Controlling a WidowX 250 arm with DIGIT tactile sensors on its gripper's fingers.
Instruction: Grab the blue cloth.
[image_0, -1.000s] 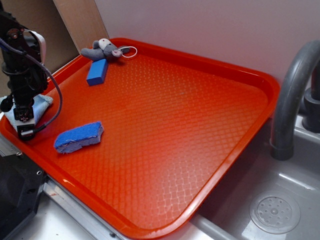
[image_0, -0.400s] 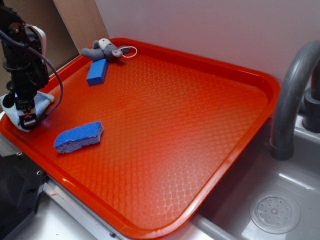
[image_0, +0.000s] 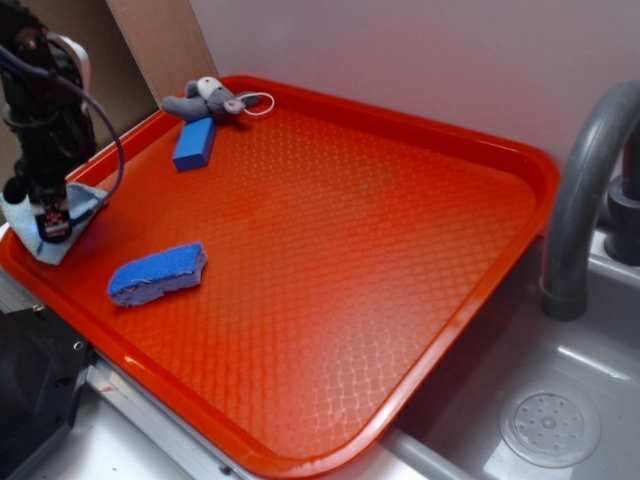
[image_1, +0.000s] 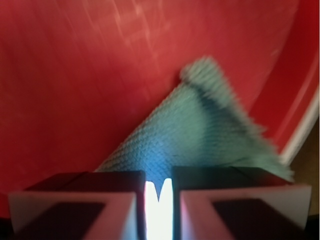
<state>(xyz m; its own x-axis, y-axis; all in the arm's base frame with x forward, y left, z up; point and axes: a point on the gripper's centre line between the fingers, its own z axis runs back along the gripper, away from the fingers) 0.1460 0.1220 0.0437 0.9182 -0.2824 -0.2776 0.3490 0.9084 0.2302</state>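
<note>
Red tray (image_0: 400, 250) filling most of the frame, patterned with a diamond grid. At nine o'clock, black robot hand (image_0: 50, 222) pinched on the blue cloth (image_0: 45, 240), pale fabric bunched around its tip over the tray's left edge. Just right of that, blue sponge (image_0: 158, 273) lying flat. At eleven o'clock, blue block (image_0: 194, 144) touching a grey stuffed toy (image_0: 208, 100) near the far rim. At three o'clock, grey faucet (image_0: 580, 200) beside a sink (image_0: 560, 400) with a round drain.

A kitchen-sink setup: a grey faucet (image_0: 585, 190) arches over a grey sink basin (image_0: 590, 370) with a round drain (image_0: 549, 427), just beside a red tray (image_0: 330, 250).
</note>
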